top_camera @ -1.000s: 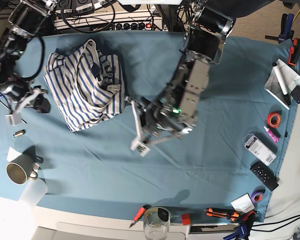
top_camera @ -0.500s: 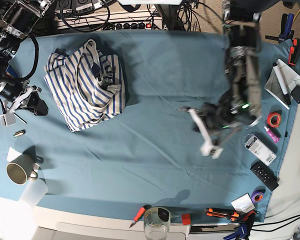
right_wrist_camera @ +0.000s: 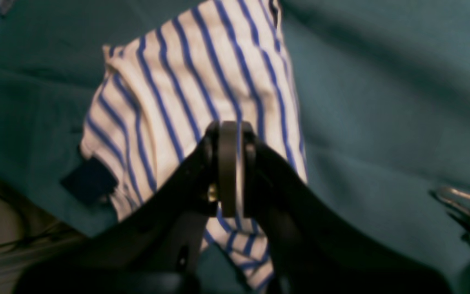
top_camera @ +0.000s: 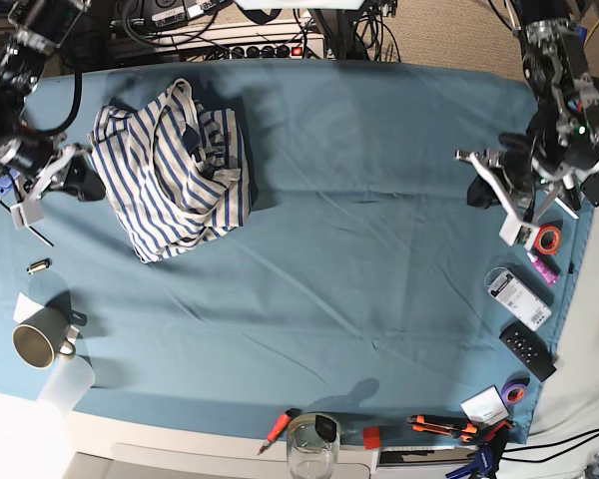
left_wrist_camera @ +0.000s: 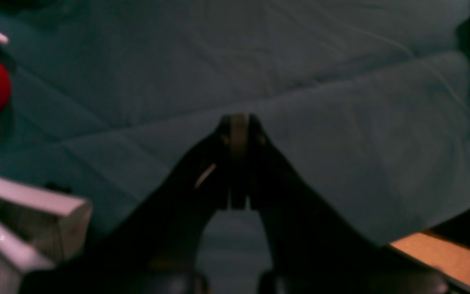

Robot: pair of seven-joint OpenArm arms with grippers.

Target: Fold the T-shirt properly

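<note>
Your right gripper point(top_camera: 22, 205) sits at the far left of the base view, over the edge of the teal-blue table cloth point(top_camera: 359, 279), its dark fingers pressed together with nothing between them. From its wrist camera you see those closed tips point(right_wrist_camera: 229, 163) hanging above the striped cloth, not gripping it.

Just beside it lies the cream-white T-shirt with narrow blue stripes point(top_camera: 170, 170), bunched into a rumpled heap in the upper left part of the cloth, folds overlapping, a dark patch point(right_wrist_camera: 89, 181) showing at one edge. Below it, near the front left corner, you have a pale ceramic mug point(top_camera: 38, 344) standing upright, well apart from the shirt.

Across the middle the cloth is creased. At the front edge stands a clear drinking glass point(top_camera: 311, 449), with an orange-handled tool point(top_camera: 276, 429) just beside it.

Over on the right, your left gripper point(top_camera: 519, 215) hovers near the cloth's right edge, jaws shut tight and holding nothing; the wrist view shows the tips point(left_wrist_camera: 238, 134) together over the cloth. Close by it lies a red roll of tape point(top_camera: 548, 239), with a small white-capped purple tube point(top_camera: 542, 266) near that.
</note>
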